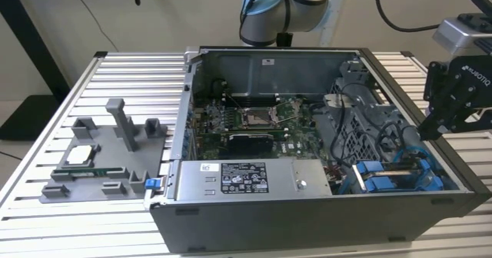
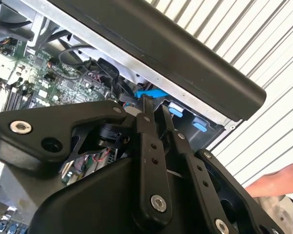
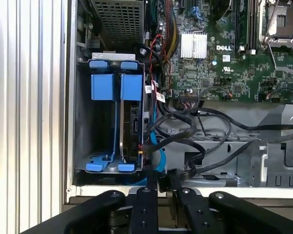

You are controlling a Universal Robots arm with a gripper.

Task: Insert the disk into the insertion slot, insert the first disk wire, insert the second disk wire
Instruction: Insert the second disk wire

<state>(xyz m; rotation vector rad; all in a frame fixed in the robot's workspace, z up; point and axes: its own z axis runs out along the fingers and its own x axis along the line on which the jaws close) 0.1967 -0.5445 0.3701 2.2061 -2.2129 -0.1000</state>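
- One slatted bench (image 1: 69, 223) carries everything. On the exterior view's left a grey holder (image 1: 108, 148) stands on it, with bare slats around it and a narrow gap to the computer case (image 1: 307, 226).
- The case lies with its top side open and has a dark rim. Inside, the circuit board (image 1: 246, 125) sits in the middle and the grey power box (image 1: 246, 178) runs along the near wall.
- Toward the exterior view's right, the slot (image 3: 83, 122) is a grey metal bay against the case's side wall.
- The disk (image 3: 133, 127) stands on edge inside the slot, flat and dark grey, clipped in a bright blue frame (image 3: 132, 87). The bay's other half, under a second blue frame (image 3: 103, 87), is open room.
- Black wires (image 3: 185, 130) and a blue wire (image 3: 159, 158) crowd the space just beside the disk.
- The tool (image 1: 425, 132) hangs over the case's rim on the exterior view's right, above the slot. In the first wrist view its fingers (image 3: 145, 204) stand apart at the tips. Whether the blue wire lies between them I cannot tell.
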